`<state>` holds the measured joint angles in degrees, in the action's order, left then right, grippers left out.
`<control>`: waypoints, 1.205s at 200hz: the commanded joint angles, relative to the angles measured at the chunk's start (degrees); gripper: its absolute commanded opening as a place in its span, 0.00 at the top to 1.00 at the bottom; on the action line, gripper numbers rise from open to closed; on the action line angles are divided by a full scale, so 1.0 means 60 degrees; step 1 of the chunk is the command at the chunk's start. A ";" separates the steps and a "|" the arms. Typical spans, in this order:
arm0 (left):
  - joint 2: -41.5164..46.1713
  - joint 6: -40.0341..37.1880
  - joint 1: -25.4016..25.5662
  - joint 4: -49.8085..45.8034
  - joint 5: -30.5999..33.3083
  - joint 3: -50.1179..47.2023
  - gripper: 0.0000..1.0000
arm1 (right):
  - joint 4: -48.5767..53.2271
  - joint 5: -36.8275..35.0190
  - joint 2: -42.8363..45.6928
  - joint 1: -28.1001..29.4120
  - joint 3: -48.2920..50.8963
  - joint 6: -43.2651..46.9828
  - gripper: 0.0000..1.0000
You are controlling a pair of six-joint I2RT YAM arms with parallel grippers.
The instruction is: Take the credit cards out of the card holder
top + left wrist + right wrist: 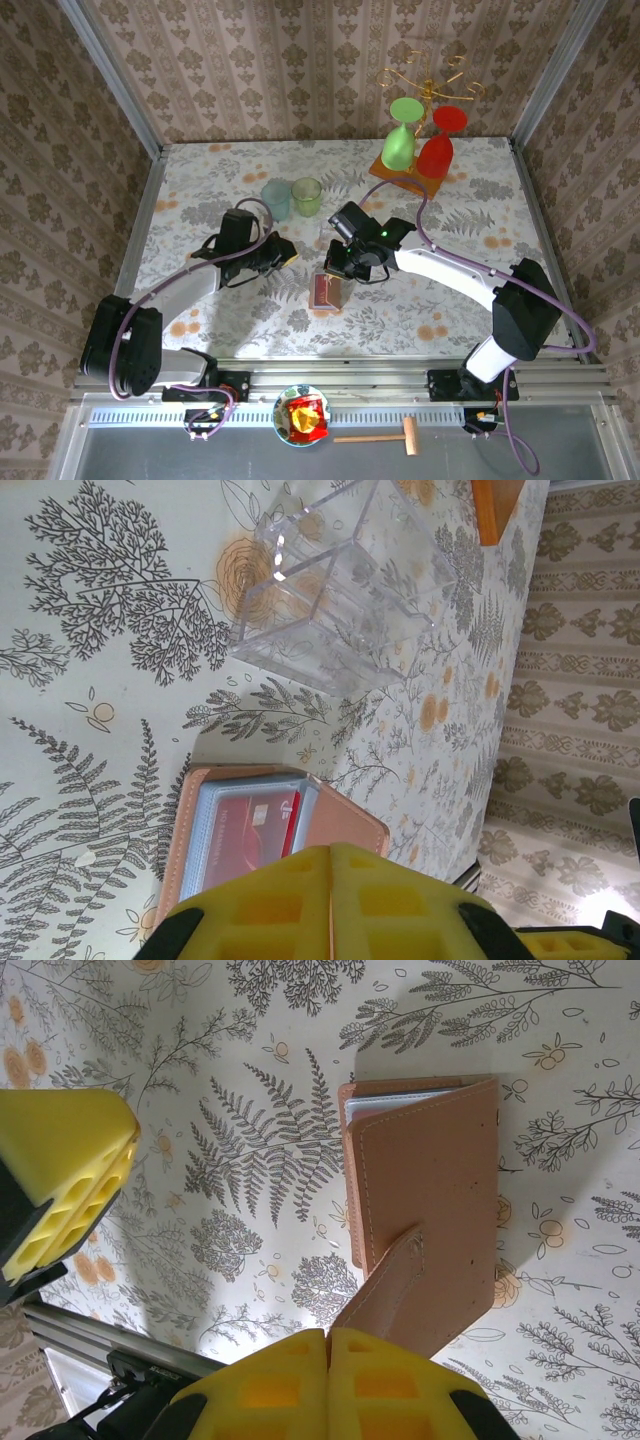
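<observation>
Step in hand, as judged: opening the card holder to expose the cards. No card lay out on the table (pixel 200 190).

Card holder (pixel 328 291) was held up above the table by the right gripper, near centre of the top view, at about 7 o'clock from the right gripper (pixel 328 1335) and 4 o'clock from the left gripper (pixel 330 852).

Right gripper: fingers pressed together. In the right wrist view the tan cover (pixel 430 1180) faced the camera, and the closure strap (pixel 385 1285) ran from the cover down toward 7 o'clock, its free end meeting the fingertips. The strap was pinched.

Left gripper: yellow fingers closed flush, nothing seen between them. In the left wrist view the holder lay just beyond the fingertips at about 11 o'clock, its grey-blue pocket side showing with a red card (pixel 262 825) in the pocket. Clear plastic container (pixel 340 590) stood farther off at 12 o'clock, apart from the holder.

Progress, as judged: early. Holder partly open, cards seated.

Next move, as judged:
- the right side has to keep the cover off the pockets, or the holder may fold shut;
- the left fingers must part first, then come in low at the red card's exposed edge;
- the pinch should take the card alone, not the pocket lip;
- the pull should follow the pocket's line, with the holder braced so it is not dragged along.
</observation>
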<state>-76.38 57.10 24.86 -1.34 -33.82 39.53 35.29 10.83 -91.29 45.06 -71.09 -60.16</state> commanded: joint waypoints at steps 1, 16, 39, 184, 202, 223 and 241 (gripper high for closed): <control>-0.0256 -0.0212 0.0156 -0.0055 -0.0123 0.0185 0.92 | 0.0147 0.0046 0.0241 0.0054 -0.0149 0.0089 1.00; -0.0503 -0.0086 0.0545 0.0253 -0.0134 0.0196 0.92 | 0.0505 -0.0260 0.0374 -0.0001 -0.0129 0.0311 1.00; -0.0911 0.0087 0.0853 0.0505 -0.0105 0.0375 0.92 | 0.1179 -0.0641 0.0532 -0.0252 -0.0109 0.0802 1.00; -0.2524 0.0487 0.2364 0.1096 -0.0168 0.1625 0.94 | 0.1452 -0.1812 -0.0047 -0.1413 0.1527 0.2408 1.00; -0.2613 0.0557 0.2433 0.1192 -0.0138 0.1674 0.94 | 0.1218 -0.1841 -0.0304 -0.1416 0.1635 0.2466 1.00; -0.2556 0.0599 0.2452 0.1235 -0.0053 0.1619 0.94 | 0.0834 -0.1609 -0.0669 -0.1416 0.1660 0.2485 1.00; -0.2454 0.0563 0.2448 0.1181 0.0021 0.1588 0.94 | 0.0450 -0.1271 -0.0880 -0.1388 0.1718 0.2408 1.00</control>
<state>-91.50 59.99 39.35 4.97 -34.22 48.21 41.47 1.91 -94.78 36.62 -61.63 -46.15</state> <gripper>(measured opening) 0.064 0.044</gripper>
